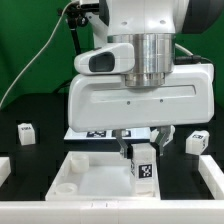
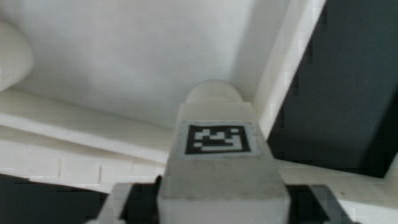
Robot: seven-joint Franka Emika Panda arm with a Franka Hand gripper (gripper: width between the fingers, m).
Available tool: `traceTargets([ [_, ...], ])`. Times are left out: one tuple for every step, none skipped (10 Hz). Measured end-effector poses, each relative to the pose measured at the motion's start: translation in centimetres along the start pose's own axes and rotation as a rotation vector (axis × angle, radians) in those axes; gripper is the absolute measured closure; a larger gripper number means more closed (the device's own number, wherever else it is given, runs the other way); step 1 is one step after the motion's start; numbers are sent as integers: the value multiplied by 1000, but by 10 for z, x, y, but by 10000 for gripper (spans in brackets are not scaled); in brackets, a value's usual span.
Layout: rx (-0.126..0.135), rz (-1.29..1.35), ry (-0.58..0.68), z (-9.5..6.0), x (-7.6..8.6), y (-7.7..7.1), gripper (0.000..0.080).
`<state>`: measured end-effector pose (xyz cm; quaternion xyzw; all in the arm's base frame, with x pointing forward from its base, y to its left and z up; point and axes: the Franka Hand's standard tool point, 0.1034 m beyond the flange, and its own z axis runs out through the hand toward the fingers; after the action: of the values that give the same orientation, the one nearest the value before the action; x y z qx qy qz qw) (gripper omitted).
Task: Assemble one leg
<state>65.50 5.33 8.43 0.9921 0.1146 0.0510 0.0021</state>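
While the arm hangs low over the table (image 1: 30,160), exterior view first. The gripper (image 1: 140,154) points down and holds one leg (image 1: 145,170) upright, with a marker tag facing the camera. Jaws look clamped on the leg's upper part, one at either side. The leg sits at the exterior view's right edge of the large white square top piece (image 1: 78,172). I cannot tell whether its lower end touches that piece or hovers just above it. Two loose legs lie well apart from it: one at the exterior view's left (image 1: 25,132), one at its right (image 1: 197,141). The marker board (image 1: 92,132) lies flat behind the gripper.

Wrist view: the held leg fills the centre, its tag square to the lens and its far end over the white top piece, close to where that piece meets the dark table. Jaws grip its near end from both sides. A round corner hole is visible at the left edge; the leg would hide any hole at its own far end.

Judgement: the step in hand is fitting the gripped leg to a corner of the top piece, whether or not it is in its hole yet. Once it is in, the next move calls for turning the leg in the hole and keeping it plumb. It should press down with the twist, without the top piece sliding.
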Motion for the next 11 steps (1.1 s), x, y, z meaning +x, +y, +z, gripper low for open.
traceTargets([
  [0, 22, 0, 0, 0, 0, 517],
  [0, 22, 0, 0, 0, 0, 517],
  [12, 151, 1, 0, 0, -2, 517],
  [19, 290, 1, 0, 0, -4, 517],
  [21, 419, 8, 1, 0, -7, 517],
  [23, 507, 15, 1, 1, -7, 517],
  [33, 654, 11, 1, 1, -7, 515],
  [45, 799, 10, 1, 1, -7, 515],
  [61, 920, 13, 2, 1, -7, 515],
  [72, 1015, 7, 2, 1, -7, 515],
  [80, 1127, 1, 2, 1, -8, 515],
])
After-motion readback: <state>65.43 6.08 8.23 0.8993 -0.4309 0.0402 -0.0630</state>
